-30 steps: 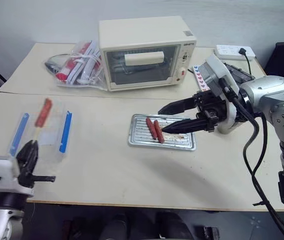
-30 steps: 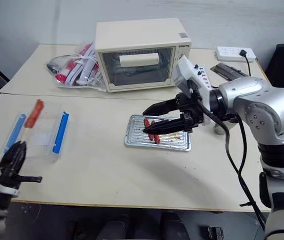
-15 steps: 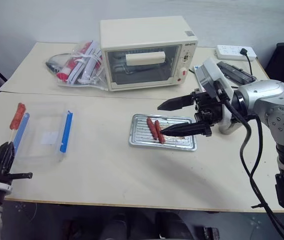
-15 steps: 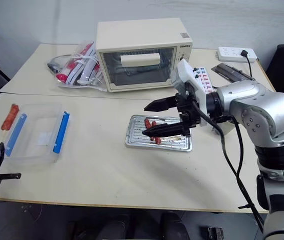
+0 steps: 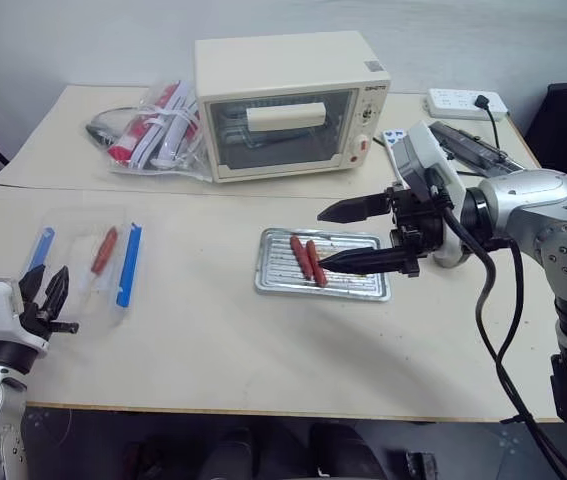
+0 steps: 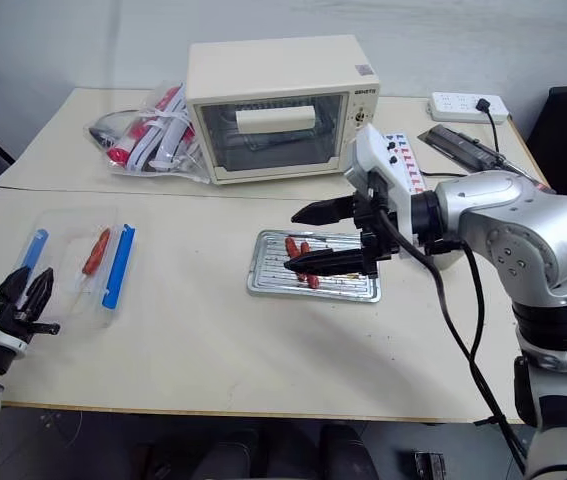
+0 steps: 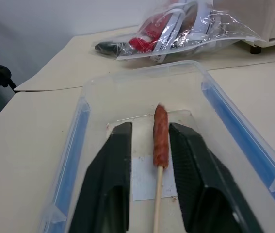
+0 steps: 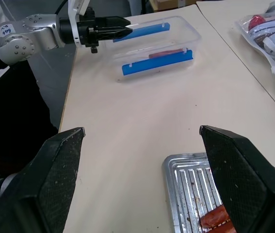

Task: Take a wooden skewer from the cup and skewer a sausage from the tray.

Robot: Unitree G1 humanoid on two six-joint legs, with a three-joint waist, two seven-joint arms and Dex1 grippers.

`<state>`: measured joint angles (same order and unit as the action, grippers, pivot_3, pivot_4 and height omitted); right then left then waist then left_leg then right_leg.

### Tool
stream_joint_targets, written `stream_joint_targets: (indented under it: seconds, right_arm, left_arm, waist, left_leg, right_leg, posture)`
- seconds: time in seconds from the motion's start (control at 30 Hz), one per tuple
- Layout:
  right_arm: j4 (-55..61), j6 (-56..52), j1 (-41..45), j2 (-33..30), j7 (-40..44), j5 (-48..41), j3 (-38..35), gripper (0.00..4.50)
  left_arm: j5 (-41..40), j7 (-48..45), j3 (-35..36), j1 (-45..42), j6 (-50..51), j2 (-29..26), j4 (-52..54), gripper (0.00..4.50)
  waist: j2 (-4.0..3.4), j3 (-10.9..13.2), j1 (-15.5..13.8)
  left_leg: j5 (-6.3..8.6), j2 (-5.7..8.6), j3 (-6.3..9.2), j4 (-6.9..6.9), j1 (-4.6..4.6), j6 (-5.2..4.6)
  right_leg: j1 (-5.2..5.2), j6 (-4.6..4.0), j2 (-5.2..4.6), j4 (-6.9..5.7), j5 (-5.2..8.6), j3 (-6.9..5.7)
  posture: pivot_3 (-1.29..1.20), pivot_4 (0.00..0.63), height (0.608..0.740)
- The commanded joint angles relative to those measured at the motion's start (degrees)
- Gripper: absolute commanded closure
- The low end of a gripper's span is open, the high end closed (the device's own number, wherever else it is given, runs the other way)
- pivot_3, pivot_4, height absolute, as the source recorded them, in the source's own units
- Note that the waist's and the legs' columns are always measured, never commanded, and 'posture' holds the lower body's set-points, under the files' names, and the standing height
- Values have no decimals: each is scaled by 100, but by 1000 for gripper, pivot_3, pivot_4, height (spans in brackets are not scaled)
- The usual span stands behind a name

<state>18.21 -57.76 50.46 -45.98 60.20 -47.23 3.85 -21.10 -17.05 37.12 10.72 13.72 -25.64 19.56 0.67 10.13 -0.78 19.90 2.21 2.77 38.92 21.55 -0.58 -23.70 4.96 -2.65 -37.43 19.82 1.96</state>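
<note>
- Sausage [image 7: 160,135] on its skewer [image 7: 156,204] lies in the clear box [image 5: 83,262] at the left end of the tabletop [image 5: 213,330], between the box's two blue clips; from my left wrist it sits in the gap between my fingers, the stick running back toward me.
- Tabletop carries, from the biggest down: a cream toaster oven [image 5: 288,105] at the back, a clear bag [image 5: 153,130] of red and white packets to its left, the box, and the metal tray [image 5: 323,265] near the middle.
- A white power strip [image 5: 466,102] and a dark flat thing lie at the far right corner.
- My right arm reaches in from the right and hangs over the tray's right end; its fingers [image 5: 355,236] are spread wide with nothing between them, one tip above the tray's far edge, the other well above the ribbed bottom.
- Two more sausages [image 5: 308,260] lie side by side on the tray's left part, well below my lower right fingertip.
- My left fingers [image 5: 47,295] sit at the near left edge of the tabletop, above the near end of the box, parted and released; I cannot tell whether either touches the stick.
- Cup: I cannot make it out behind my right arm.
</note>
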Motion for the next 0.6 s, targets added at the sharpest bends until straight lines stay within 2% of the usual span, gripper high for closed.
stream_joint_targets:
  seconds: [0.03,0.13,0.23,0.43,0.6]
  right_arm:
    - [184,28,-8,-2,-57,-111,-246,509]
    - [135,89,-9,-2,-34,-56,-200,509]
    - [22,186,34,-67,85,40,-154,509]
    - [-215,382,44,-142,254,298,-80,509]
    - [-262,425,-24,-138,343,385,-69,509]
  left_arm:
    - [-144,-36,322,265,-21,-66,432,1927]
    - [-520,-59,796,638,200,-118,930,1927]
    - [-1272,-318,1540,1181,581,-261,1369,1927]
    - [-2966,-1600,2969,2850,1278,-492,1632,1927]
    - [-3298,-2054,3469,3303,1432,-855,1266,1927]
  waist:
    - [0,0,8]
    - [2,1,33]
    - [2,1,56]
    - [-1,6,109]
    - [-8,11,63]
  left_leg:
    - [0,0,0,0,0,0]
    - [1,-1,0,-1,0,0]
    - [2,-3,1,-3,0,-1]
    - [5,-6,-1,-9,-4,-2]
    - [14,-7,7,-34,-12,-19]
  right_leg:
    - [0,0,0,0,0,0]
    - [0,0,0,1,0,1]
    - [1,0,0,4,0,0]
    - [5,-7,-1,12,4,0]
    - [10,-15,-2,23,8,-10]
  posture:
    - [0,150,740]
    - [0,150,740]
    - [0,150,740]
    - [0,150,740]
    - [0,150,740]
